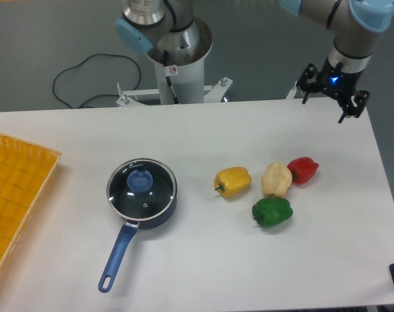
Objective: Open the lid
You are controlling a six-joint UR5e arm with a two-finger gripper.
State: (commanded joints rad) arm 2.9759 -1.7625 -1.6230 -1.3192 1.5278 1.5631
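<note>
On the white worktop (184, 130) sit 1 dark blue long-handled saucepan (129, 224), 1 lid and 4 peppers, with 1 yellow mesh tray (15, 188) at the left edge. The round clear glass lid with a metal rim and a blue knob (141, 188) lies seated on the saucepan at left of centre, its knob a little above the middle of the glass and the dark pan interior showing through it. The saucepan's blue handle runs down and to the left, ending in a loop.

To the right of the pan, well apart from it, the 4 peppers cluster together: 1 yellow pepper (233, 181), 1 pale cream pepper (276, 179) just beside it, 1 red pepper (303, 169) touching the cream one, and 1 green pepper (272, 212) just below.

The arm's black 2-finger gripper (332, 92) hangs above the worktop's far right corner (a blue light glows at its wrist), its fingers spread apart and holding nothing, well apart from the lid. The arm's grey pedestal (177, 65) stands behind the worktop, and 1 black cable (86, 68) loops on the floor at left.
</note>
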